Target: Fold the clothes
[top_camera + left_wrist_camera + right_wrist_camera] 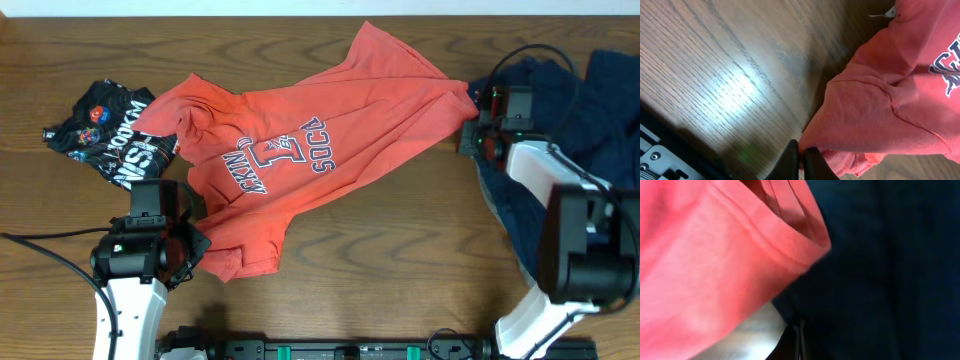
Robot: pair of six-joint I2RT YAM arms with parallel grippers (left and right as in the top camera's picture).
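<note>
Pinching the coral shirt's (300, 130) near sleeve with my left gripper (801, 150), jaws closed on fabric, to spread it flat on the table (400, 250). My right gripper (800, 332) is closed at the bottom hem, beside the navy clothes (610, 90); catch unconfirmed.

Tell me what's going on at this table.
Two robot arms are working on a coral-red T-shirt that lies crumpled, not yet folded, in the middle of the table. The left gripper is shut on the shirt's near edge. The right gripper is shut at the shirt's right tip, over a navy garment; whether it has caught red or navy cloth is unclear. A black printed T-shirt sits bunched at the left, untouched.
</note>
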